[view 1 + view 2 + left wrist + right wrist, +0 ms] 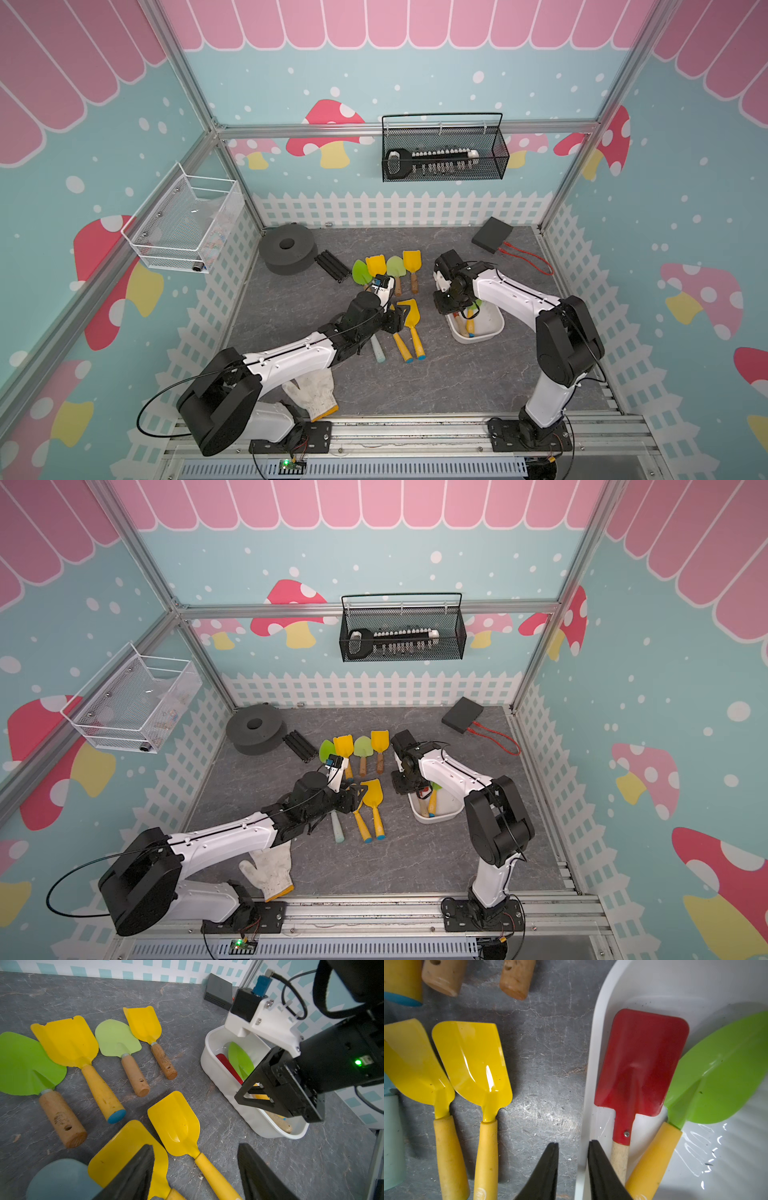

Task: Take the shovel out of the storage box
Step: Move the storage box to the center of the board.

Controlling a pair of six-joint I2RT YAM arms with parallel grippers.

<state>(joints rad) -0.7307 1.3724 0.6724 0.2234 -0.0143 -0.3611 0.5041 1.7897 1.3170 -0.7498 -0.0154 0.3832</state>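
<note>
At the storage box (218, 1084) rim: right gripper (573, 1145) astride the wall

Its jaws stand narrowly apart, one finger outside the box wall and one inside; whether they pinch the wall cannot be told. Inside the box lie a red shovel (641, 1064) and a green shovel (720, 1068), side by side. Over a yellow shovel (174, 1122) on the table (145, 991), the left gripper (195, 1147) hovers with jaws spread, holding nothing.

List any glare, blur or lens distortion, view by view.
Right wrist view: a glare streak on one yellow shovel blade, white glints on the storage box floor. Left wrist view: the green light on the right arm blooms. Both top views: even light, no glare on the tabletop.
</note>
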